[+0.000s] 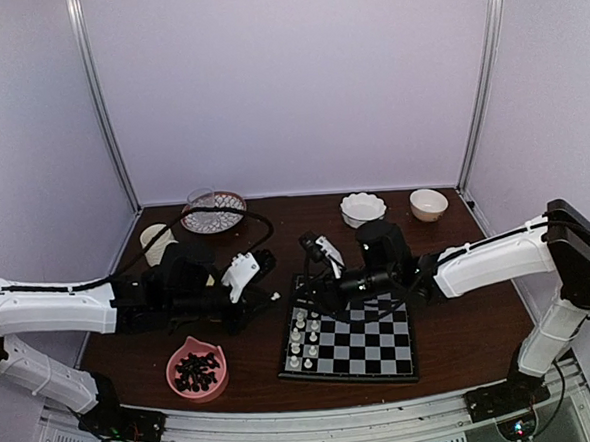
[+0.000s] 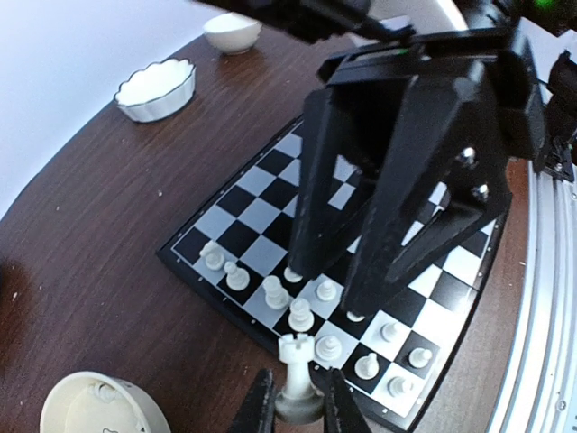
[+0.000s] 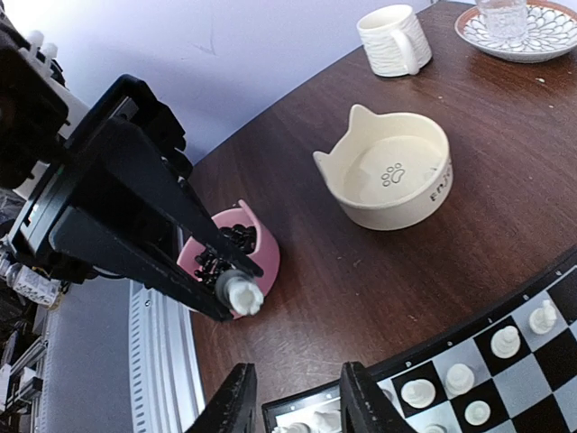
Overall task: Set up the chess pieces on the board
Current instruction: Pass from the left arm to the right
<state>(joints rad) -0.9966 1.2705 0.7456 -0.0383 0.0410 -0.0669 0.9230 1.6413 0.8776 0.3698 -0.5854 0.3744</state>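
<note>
Firmly, left gripper (image 2: 295,401) clamps a white rook (image 2: 296,354) at the edge of the board (image 2: 255,209); right gripper (image 3: 293,399) stands released, empty.

The board (image 1: 358,342), checked black and pale grey, lies flat beneath the right gripper (image 2: 324,292). White pieces (image 2: 300,316) stand upright in 2 rows along the edge nearest the left gripper (image 2: 297,406). No piece sits between the right gripper's parted fingertips. A white rook (image 2: 296,352) is clamped sideways in the left gripper, by that edge.
</note>
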